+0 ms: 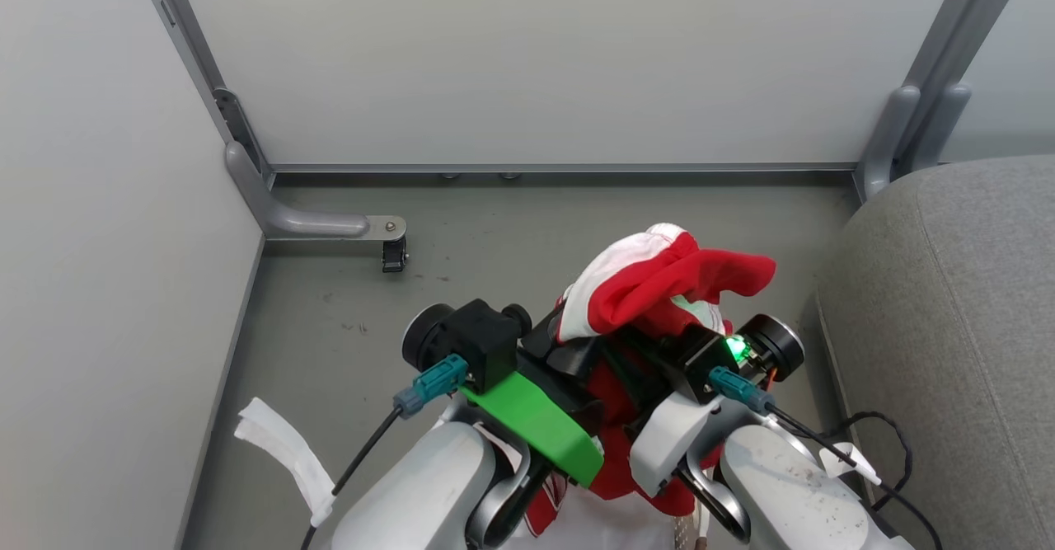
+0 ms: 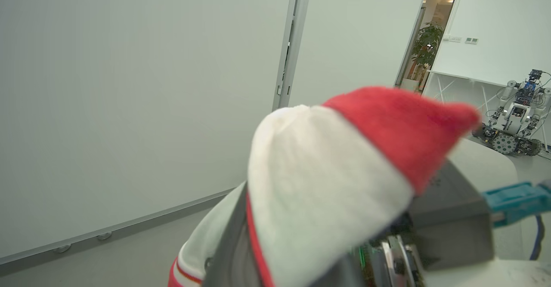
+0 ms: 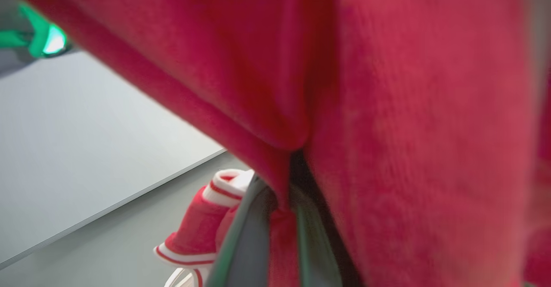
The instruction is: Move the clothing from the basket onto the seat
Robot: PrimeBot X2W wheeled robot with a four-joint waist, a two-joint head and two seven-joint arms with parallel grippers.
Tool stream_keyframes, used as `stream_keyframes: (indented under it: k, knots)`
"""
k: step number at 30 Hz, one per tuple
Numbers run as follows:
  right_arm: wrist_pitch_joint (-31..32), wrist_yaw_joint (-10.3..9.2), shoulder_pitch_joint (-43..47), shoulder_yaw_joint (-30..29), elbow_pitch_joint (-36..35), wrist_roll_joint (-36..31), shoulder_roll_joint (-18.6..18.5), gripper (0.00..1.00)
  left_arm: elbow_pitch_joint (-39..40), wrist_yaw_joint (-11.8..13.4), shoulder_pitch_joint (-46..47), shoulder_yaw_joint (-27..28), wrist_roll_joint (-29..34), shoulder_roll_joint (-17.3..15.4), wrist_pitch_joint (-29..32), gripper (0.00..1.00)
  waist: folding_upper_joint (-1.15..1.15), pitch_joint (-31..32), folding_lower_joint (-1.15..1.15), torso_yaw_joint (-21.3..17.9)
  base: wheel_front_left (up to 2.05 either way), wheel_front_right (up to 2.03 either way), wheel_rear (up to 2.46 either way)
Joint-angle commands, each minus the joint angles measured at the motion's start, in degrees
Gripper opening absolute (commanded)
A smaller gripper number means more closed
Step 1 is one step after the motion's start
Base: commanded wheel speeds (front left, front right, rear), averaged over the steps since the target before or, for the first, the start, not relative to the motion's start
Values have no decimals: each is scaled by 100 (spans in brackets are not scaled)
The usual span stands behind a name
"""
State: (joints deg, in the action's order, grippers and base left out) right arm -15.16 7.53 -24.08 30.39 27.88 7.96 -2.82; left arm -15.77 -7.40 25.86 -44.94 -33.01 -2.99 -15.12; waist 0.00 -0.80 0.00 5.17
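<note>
right jaws pinching clothing (image 3: pixel 409 106), left jaws likely buried, seat (image 1: pixel 948 327) beside

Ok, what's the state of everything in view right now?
jersey: raised, bunched, draped over both grippers, not yet on the seat.
right gripper: shut on jersey, red cloth pinched between its fingers.
left gripper: fingers covered by the cloth; grip can't be told.
seat: nothing on the part in view.

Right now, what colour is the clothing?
Red with white trim and stripes. The clothing shows best in the head view.
</note>
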Motion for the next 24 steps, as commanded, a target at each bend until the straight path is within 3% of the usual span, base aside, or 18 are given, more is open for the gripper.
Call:
stream_keyframes:
  k: [1,5,6,7,8,14,24]
  knots:
    - [1,-8,104,-2,31,20,-22,0,20,-15,-7,46,-20,15,-6,0,0,-3,0,-20,0,0,0]
    - [0,-8,167,-32,-122,23,-26,0,6,10,-60,202,55,14,-5,0,0,-26,0,-136,0,0,0]
    - [0,-8,189,-66,-187,-4,-26,0,-6,14,-88,237,75,12,-5,31,0,-29,0,-170,0,0,0]
    - [0,-8,244,-102,-272,-25,-26,0,-74,21,-132,272,94,11,-4,91,0,-35,0,-222,0,0,0]
    - [-1,-8,281,-138,-344,-51,-26,0,-82,28,-140,335,119,9,-4,100,0,-46,0,-274,0,0,0]
    - [-5,-8,517,-388,-844,-242,-22,0,-285,45,-393,876,391,-10,-2,100,0,-138,0,-876,0,0,0]
    - [-6,-8,611,-432,-1428,-290,-20,0,-422,-8,-747,1566,874,-80,-2,100,0,-336,0,-2379,0,0,0]
